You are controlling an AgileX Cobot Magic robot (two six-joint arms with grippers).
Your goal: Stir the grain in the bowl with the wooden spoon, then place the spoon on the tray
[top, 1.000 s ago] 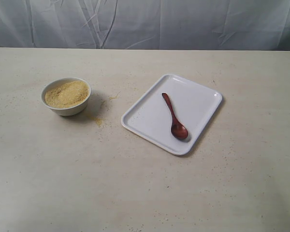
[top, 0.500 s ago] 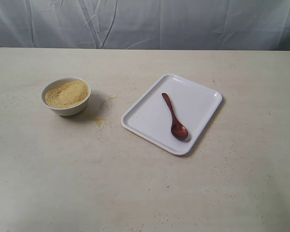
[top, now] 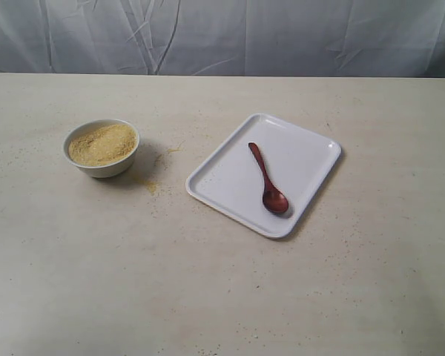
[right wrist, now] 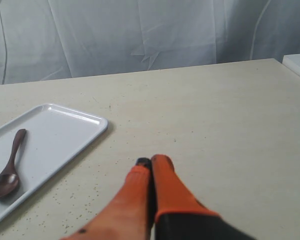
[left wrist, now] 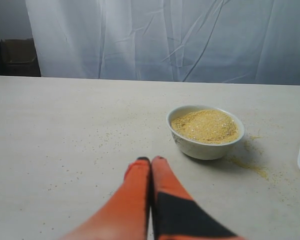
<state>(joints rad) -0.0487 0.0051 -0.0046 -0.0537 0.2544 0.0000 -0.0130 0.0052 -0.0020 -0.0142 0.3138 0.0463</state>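
The small white bowl [top: 101,147] stands on the left of the table, filled with a mound of yellow-tan grain [top: 101,143]. The dark reddish-brown wooden spoon [top: 268,179] lies on the white tray [top: 230,178] at the centre right, scoop toward the near rim. In the left wrist view my left gripper [left wrist: 151,160] is shut and empty, a short way off from the bowl [left wrist: 205,131]. My right gripper [right wrist: 152,161] is shut and empty over bare table, beside the tray [right wrist: 65,130] and the spoon [right wrist: 9,167]. Neither gripper shows in the exterior view.
Spilled grain [top: 150,185] lies scattered on the table between bowl and tray. A wrinkled pale curtain [top: 222,33] hangs behind the table's far edge. A white object [right wrist: 297,64] sits at the table's corner in the right wrist view.
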